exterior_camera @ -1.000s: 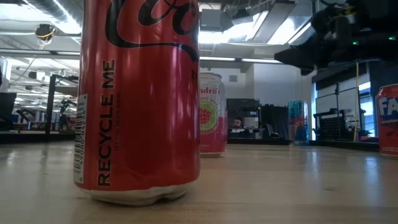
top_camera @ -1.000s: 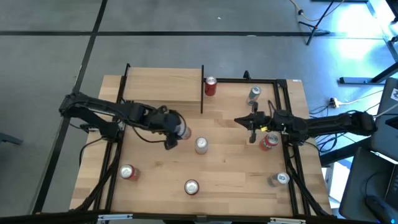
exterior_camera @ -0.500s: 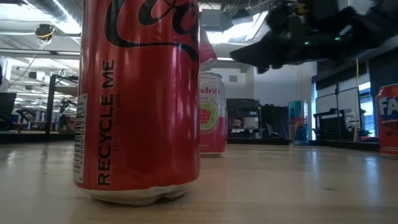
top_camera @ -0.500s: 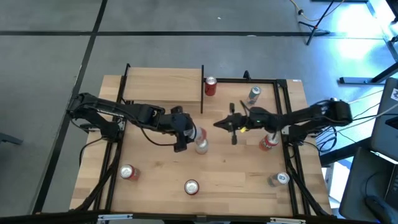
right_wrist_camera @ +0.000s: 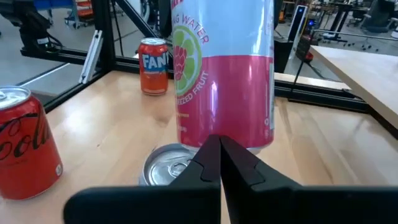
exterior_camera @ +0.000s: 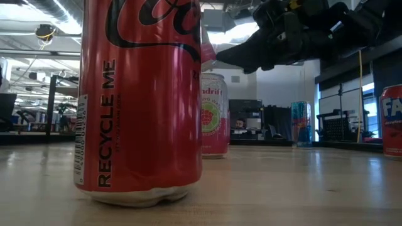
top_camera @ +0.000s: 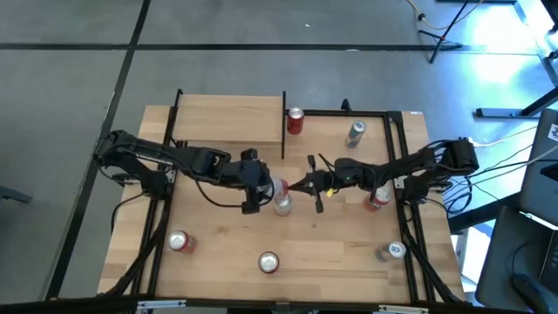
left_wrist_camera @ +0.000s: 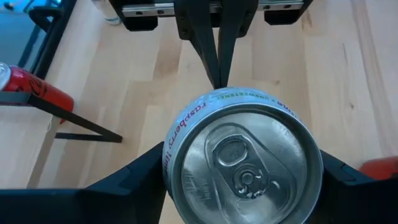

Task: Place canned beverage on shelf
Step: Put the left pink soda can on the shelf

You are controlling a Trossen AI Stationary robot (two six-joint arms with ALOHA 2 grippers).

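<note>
A pink-and-white raspberry can [top_camera: 280, 185] hangs over the middle of the table, with my left gripper [top_camera: 272, 186] holding it. In the right wrist view the can [right_wrist_camera: 224, 74] floats above the tabletop. A second silver-topped can [top_camera: 282, 206] stands just beside it on the near side. My right gripper [top_camera: 294, 185] is shut, its tips at the held can's right-hand side. The shelf [top_camera: 228, 118] stands at the far left. A red can [top_camera: 295, 120] stands on the table beside the shelf. My left gripper pinches the can's side wall [left_wrist_camera: 164, 174] between its two fingers, one on each side just under the top rim. The fingers [left_wrist_camera: 134, 180] slant down from the table's left. The can is tilted and lifted clear. My right gripper's shut fingertips [right_wrist_camera: 217, 142] point level from the table's right at the can's lower pink wall [right_wrist_camera: 249, 118]. Whether they touch it I cannot tell.
More cans stand around: a Coke can [top_camera: 268, 262] at the near edge, a Fanta can [top_camera: 179, 242] near left, a silver can [top_camera: 356, 132] far right, a red can [top_camera: 377, 200] under the right arm and one [top_camera: 392, 251] near right. Black frame rails [top_camera: 401, 157] border the table.
My right gripper has swept toward the table's left, staying shut, until its tips stand at the held can. My left gripper first carried the can a little toward the right and rolled its wrist, then kept still. The can stays tilted and clear of the table.
</note>
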